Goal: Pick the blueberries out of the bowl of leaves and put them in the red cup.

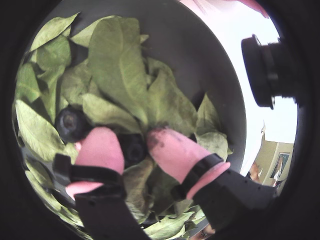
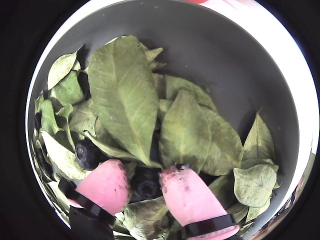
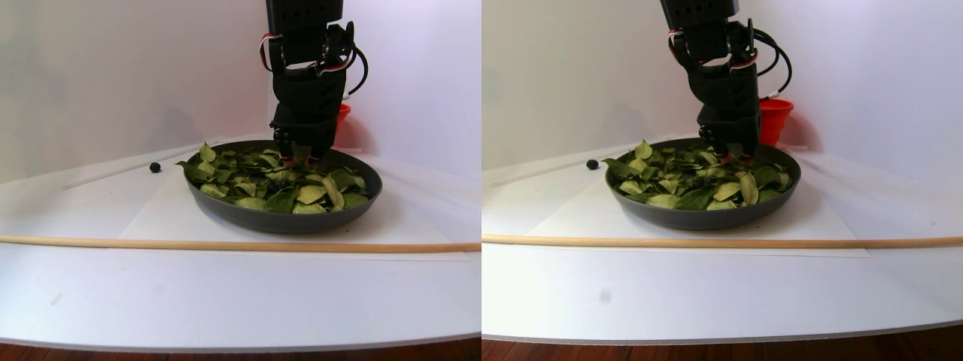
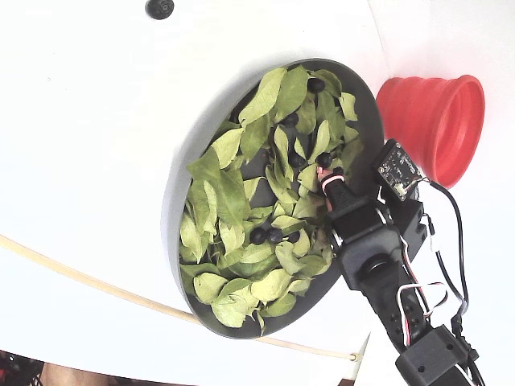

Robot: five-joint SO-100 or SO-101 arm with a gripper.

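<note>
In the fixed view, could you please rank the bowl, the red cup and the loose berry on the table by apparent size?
1. bowl
2. red cup
3. loose berry, partly cropped by the top edge

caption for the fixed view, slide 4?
Gripper down among the leaves in the grey bowl, red cup alongside, one stray blueberry on the table.

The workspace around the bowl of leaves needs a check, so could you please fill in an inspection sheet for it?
Surface: white table, paper sheet under the bowl.
Job's things: bowl of leaves holds several blueberries; red cup stands upright beside it.
Clutter: stray blueberry on the table; wooden rod in front.
Grippers: claw down in the leaves, pink fingertips either side of a blueberry.
Cables: loose wires along the arm.
Surroundings: plain white wall.
</note>
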